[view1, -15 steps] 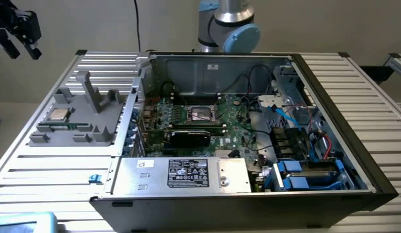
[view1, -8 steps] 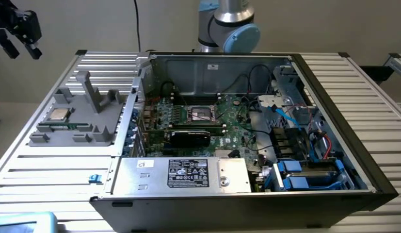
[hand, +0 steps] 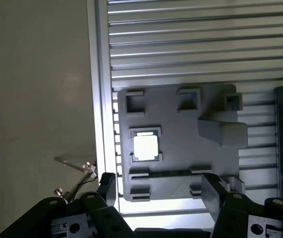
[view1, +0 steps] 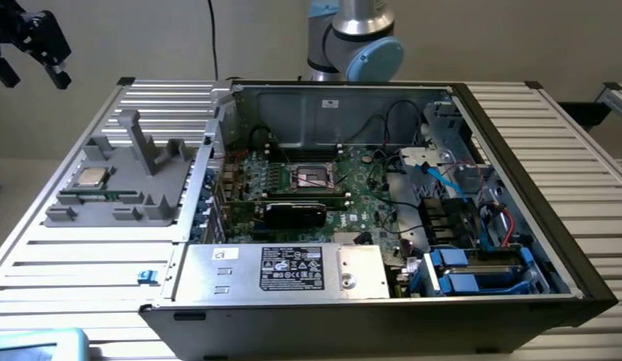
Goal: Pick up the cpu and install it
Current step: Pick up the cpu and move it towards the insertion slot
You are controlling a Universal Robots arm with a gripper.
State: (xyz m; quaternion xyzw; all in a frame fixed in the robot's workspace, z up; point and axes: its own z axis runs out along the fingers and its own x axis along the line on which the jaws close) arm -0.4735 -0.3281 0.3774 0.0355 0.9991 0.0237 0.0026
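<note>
You see the hand (hand: pixel 158 191) released: its two black fingers (hand: pixel 106 188) stand wide apart with nothing between them, and it hangs in the air over the tabletop (hand: pixel 191 44). Past the fingertips, roughly in line with the gap between them and well apart from the hand, the cpu (hand: pixel 146 145) lies flat in a square pocket of the gray holder (hand: pixel 181 124). Its shiny metal top faces up toward the hand. The chip is square, so you cannot name a long axis; its edges run parallel to the edges of the holder. I can read no writing on its top. In the exterior view the cpu (view1: pixel 91 177) sits on the holder (view1: pixel 140 188) at the exterior view's left, just behind a narrow green memory stick (view1: pixel 95 197). The hand (view1: pixel 30 45) is high above it. Beside the holder, toward the exterior view's right, stands the open computer case (view1: pixel 551 226). Its power supply (view1: pixel 280 271), nearest to the camera, carries a black label (view1: pixel 290 268) with white print too small to read. Farther in you find the motherboard (view1: pixel 361 195), and on the back wall a small white sticker (view1: pixel 331 101), also not readable.
</note>
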